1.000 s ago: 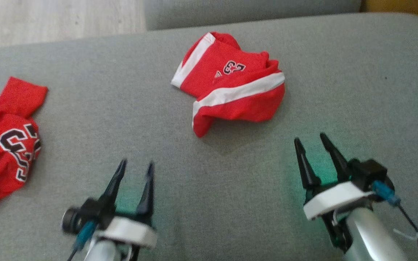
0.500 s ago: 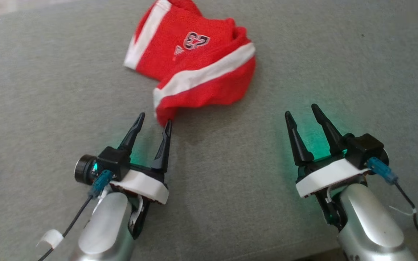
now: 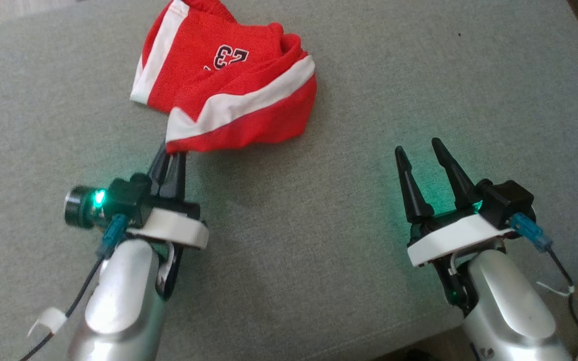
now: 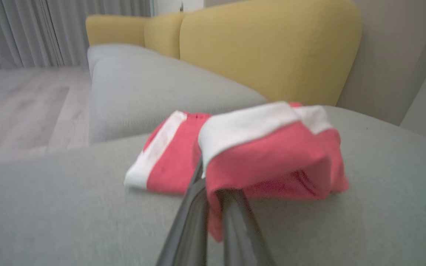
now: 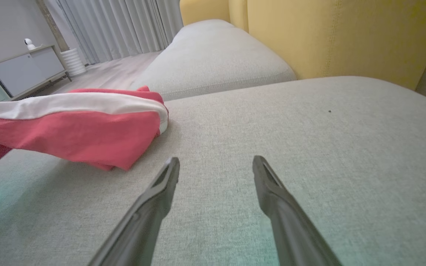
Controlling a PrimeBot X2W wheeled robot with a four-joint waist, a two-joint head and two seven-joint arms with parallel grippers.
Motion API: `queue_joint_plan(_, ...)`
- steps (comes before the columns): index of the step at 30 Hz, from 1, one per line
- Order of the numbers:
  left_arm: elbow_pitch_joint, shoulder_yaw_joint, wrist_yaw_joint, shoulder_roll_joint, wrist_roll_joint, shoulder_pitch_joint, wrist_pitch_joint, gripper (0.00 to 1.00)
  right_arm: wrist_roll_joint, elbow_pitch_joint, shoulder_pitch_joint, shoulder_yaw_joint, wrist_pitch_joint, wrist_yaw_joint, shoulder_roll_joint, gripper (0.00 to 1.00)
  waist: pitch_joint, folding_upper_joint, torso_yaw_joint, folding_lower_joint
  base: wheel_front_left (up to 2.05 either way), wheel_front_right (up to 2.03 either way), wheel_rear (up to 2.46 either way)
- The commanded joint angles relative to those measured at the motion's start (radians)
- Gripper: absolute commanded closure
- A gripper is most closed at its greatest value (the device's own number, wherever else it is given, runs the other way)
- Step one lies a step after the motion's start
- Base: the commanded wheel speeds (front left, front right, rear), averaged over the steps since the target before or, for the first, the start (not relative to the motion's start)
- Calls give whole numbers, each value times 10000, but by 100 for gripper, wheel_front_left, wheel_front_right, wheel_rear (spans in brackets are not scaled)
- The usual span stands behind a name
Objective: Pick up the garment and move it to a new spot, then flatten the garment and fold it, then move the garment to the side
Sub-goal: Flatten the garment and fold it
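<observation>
Grey fabric seat (image 3: 319, 260); second grey seat (image 5: 213, 55) beyond it. Yellow backrests (image 4: 272, 48) behind both. Pale wood floor (image 4: 20, 103). Grey pleated curtains (image 5: 124, 26). Low pale cabinet (image 5: 24, 70) against grey wall (image 5: 9, 29), white ribbed cylinder (image 5: 73, 61) just beside it. Light soft, even.

Tips of the left gripper (image 3: 170, 157) hide under a corner of the red garment (image 3: 239, 108). Head view cuts off the garment's top; right wrist view cuts its left end. Left wrist view's blurry, esp. the fingers (image 4: 192, 221).
</observation>
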Motion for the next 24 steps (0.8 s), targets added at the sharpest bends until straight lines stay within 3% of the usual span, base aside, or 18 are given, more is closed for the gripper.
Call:
queue_joint_plan(1, -647, 238, 15, 183, 268, -591, -51, 100, 54, -232, 18, 141, -23, -7, 111, 0, -224, 0, 67, 0, 0, 0, 0)
queue_joint_plan(4, -909, -112, -117, 209, 555, -1085, -51, 100, 82, -215, 36, 154, -23, -7, 143, 0, -402, 0, 158, 0, 0, 0, 0)
queue_joint_plan(9, -1009, -1702, -387, 134, 1111, -3173, -51, 100, 172, 11, 210, 230, -23, -7, 203, 0, -981, 0, 285, 0, 0, 0, 0)
queue_joint_plan(16, -654, -2871, -416, -35, 453, -5750, -51, 100, 297, 271, 485, 270, -23, -7, 244, 0, -1546, 0, 347, 0, 0, 0, 0)
queue_joint_plan(20, -844, -2812, 129, -46, -721, -6049, -51, 100, 404, 291, 678, 149, -23, -7, 248, 0, -1696, 0, 612, 0, 0, 0, 0)
queue_joint_plan(24, -129, -2485, 642, 116, -797, -5440, -51, 100, 412, 279, 809, -118, -23, -7, 250, 0, -1777, 0, 1117, 0, 0, 0, 0)
